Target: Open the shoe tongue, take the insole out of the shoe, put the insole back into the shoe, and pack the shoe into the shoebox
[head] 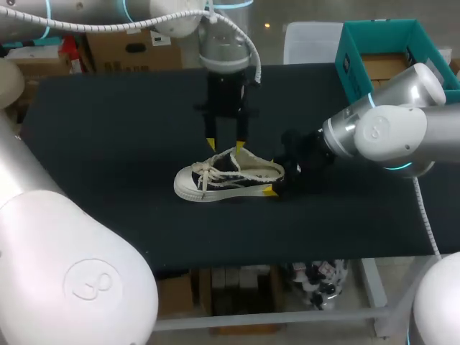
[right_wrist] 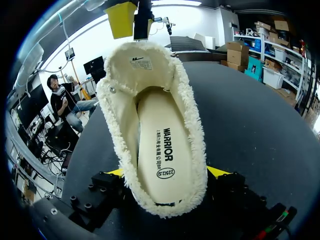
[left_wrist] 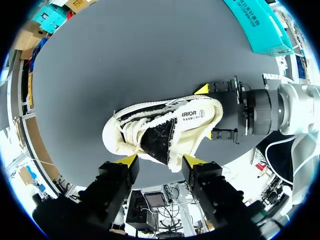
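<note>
The right fingers (right_wrist: 218,172) are clamped on the heel of the shoe (right_wrist: 150,90), one on each side. Between them the cream insole (right_wrist: 162,150) is seen lying flat inside, ringed by a frayed cream collar. The left fingers (left_wrist: 127,161) are spread apart, with the black tongue (left_wrist: 157,140) just ahead of the gap. The shoe is set on its sole on the black table (head: 108,129), its white toe cap turned away from the right fingers.

One shoe (head: 226,176), one insole (right_wrist: 162,155), one shoebox (head: 349,72), two claws (head: 225,146) (head: 282,180).
</note>
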